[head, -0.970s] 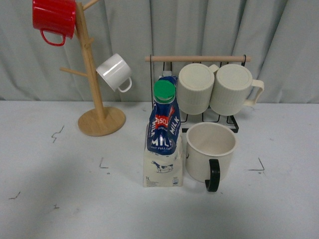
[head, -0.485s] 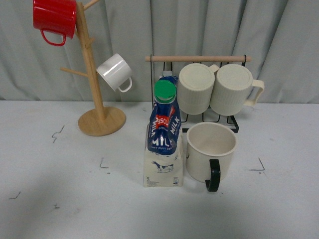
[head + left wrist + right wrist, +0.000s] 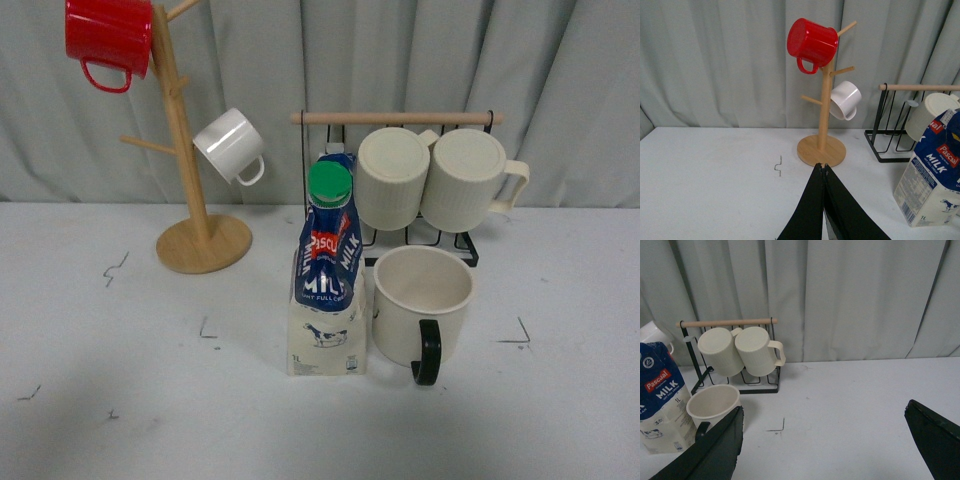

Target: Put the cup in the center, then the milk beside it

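Cup (image 3: 422,305): wide cream mug with a black handle, upright on the table (image 3: 100,400) near the middle of the marked area, handle turned toward the robot. Milk carton (image 3: 327,285) stands upright just to its left, so close I cannot tell whether they touch; green cap on, label facing the camera. I read both placements as done, since cup and milk sit side by side between the corner marks on the tabletop.

Behind them, the wire rack (image 3: 400,180) with its wooden bar carries two ribbed cream mugs (image 3: 440,180) turned upside down. Further left, the wooden mug tree (image 3: 185,180) holds a red mug (image 3: 108,40) and a small white mug (image 3: 230,145).

Left gripper (image 3: 825,172): fingers pressed together, holding nothing, pointed at the tree's base. Right gripper (image 3: 822,440): fingers spread wide, empty, well apart from the cup. Neither arm appears in the front view, so I judge both parked clear.
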Action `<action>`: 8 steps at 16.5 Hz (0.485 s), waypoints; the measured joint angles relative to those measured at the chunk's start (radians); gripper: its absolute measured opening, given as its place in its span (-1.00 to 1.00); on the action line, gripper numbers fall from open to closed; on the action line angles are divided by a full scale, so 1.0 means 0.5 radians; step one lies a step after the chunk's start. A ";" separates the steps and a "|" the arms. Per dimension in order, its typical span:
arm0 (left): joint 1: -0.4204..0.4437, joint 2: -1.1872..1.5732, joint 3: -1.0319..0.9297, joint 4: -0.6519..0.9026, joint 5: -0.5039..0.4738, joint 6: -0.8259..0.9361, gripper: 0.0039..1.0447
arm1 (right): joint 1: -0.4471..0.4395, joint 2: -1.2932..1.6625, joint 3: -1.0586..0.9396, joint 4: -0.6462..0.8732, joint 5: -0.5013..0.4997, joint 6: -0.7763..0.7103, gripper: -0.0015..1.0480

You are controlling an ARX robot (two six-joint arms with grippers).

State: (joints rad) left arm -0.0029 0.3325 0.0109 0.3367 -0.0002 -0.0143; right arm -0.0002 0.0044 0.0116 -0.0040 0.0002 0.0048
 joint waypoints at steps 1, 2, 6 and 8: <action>0.000 -0.046 0.000 -0.050 0.000 0.000 -0.97 | 0.000 0.000 0.000 0.001 0.000 0.000 0.87; 0.000 -0.090 0.000 -0.102 0.000 0.001 -0.97 | -0.001 0.000 0.000 0.001 0.000 0.000 0.87; 0.000 -0.249 0.000 -0.261 0.000 0.000 -0.97 | 0.000 0.000 0.000 0.001 0.000 0.000 0.87; 0.000 -0.310 0.000 -0.316 0.000 0.000 -0.97 | 0.000 0.000 0.000 0.001 0.000 0.000 0.87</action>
State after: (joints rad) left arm -0.0029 0.1776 0.0109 0.1787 -0.0002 -0.0143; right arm -0.0002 0.0044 0.0116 -0.0036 0.0002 0.0048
